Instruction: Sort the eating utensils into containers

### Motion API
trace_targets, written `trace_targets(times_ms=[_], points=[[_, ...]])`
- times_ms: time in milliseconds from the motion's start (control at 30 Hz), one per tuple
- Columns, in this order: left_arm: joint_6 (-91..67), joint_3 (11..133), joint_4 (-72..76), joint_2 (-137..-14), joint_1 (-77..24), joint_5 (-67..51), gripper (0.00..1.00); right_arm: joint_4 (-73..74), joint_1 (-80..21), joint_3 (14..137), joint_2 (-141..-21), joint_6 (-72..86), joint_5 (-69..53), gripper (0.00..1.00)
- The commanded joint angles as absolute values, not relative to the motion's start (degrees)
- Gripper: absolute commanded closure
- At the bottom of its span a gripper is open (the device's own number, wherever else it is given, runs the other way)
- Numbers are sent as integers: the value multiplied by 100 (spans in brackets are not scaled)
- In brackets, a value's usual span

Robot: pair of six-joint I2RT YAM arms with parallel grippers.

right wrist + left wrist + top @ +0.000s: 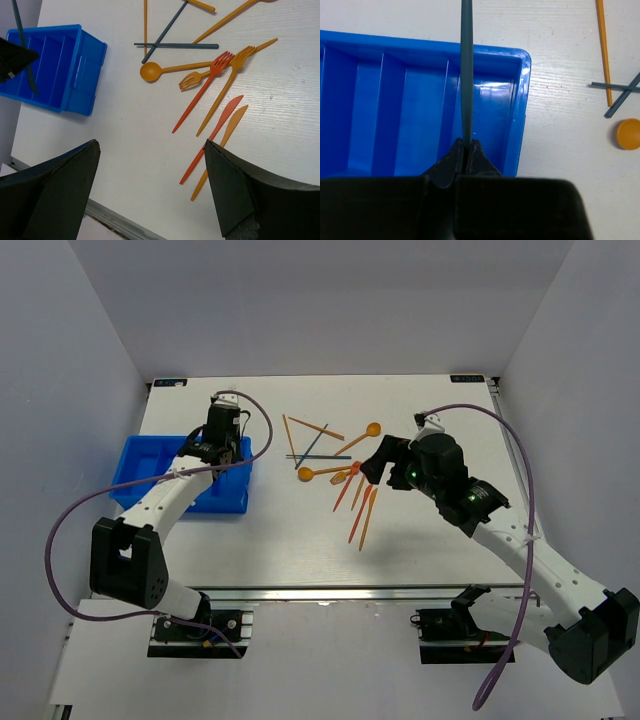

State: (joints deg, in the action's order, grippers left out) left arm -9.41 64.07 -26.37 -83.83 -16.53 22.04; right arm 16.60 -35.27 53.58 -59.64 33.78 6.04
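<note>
The blue bin (150,468) with narrow compartments sits at the table's left. My left gripper (222,448) hovers over its right end, shut on a dark blue stick (466,75) that points away over a right-hand compartment (487,125). The loose utensils lie mid-table: two orange spoons (306,474), orange and red forks (200,92), a red knife (215,130), an orange knife (227,132), two crossed dark blue sticks (175,45) and orange sticks (288,435). My right gripper (150,145) is open and empty above the table, just right of the forks and knives.
The bin's rim (522,100) lies under the left gripper, and the bin shows empty in the left wrist view. The table's near edge (115,222) runs well clear of the right gripper. Grey walls enclose the table on three sides.
</note>
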Motion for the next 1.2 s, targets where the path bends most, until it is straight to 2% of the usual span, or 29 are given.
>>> trace_targets(times_ms=[0, 133, 200, 367, 533, 600, 667, 767, 867, 933, 1000, 1100, 1167], points=[[-957, 6223, -2259, -8376, -1591, 2101, 100, 1362, -3507, 5344, -5976, 3155, 466, 11], [-1212, 6056, -2066, -8639, -1564, 2021, 99, 1248, -3507, 5265, -6020, 3138, 396, 11], [-1353, 5977, -1952, -8675, -1521, 2030, 92, 1222, -3507, 5238, -6021, 3120, 404, 11], [-1547, 5941, -1758, -8745, -1336, 1750, 89, 1195, -3507, 5186, -6029, 3103, 404, 11], [-1661, 5932, -1801, -8807, -1292, 1635, 74, 1178, -3507, 5168, -6047, 3085, 387, 11], [-1687, 5924, -1828, -8720, -1301, 1635, 73, 1195, -3507, 5185, -6073, 3068, 387, 11], [-1740, 5863, -1846, -8605, -1301, 1661, 66, 1204, -3507, 5221, -6099, 3050, 395, 11], [-1775, 5810, -1881, -8359, -1292, 1617, 61, 1266, -3507, 5291, -6170, 2997, 430, 11], [-1775, 5783, -1934, -8043, -1301, 1582, 63, 1327, -3507, 5370, -6257, 2953, 466, 11], [-1767, 5801, -2039, -7797, -1292, 1600, 61, 1336, -3507, 5396, -6310, 2936, 457, 11], [-1740, 5801, -2100, -7604, -1301, 1678, 48, 1380, -3507, 5457, -6459, 2909, 457, 11], [-1758, 5836, -2310, -7217, -1292, 2091, 20, 1546, -3507, 5598, -6846, 2865, 492, 11], [-1766, 5915, -2469, -6963, -1292, 2214, 15, 1634, -3516, 5791, -7213, 2787, 492, 11]])
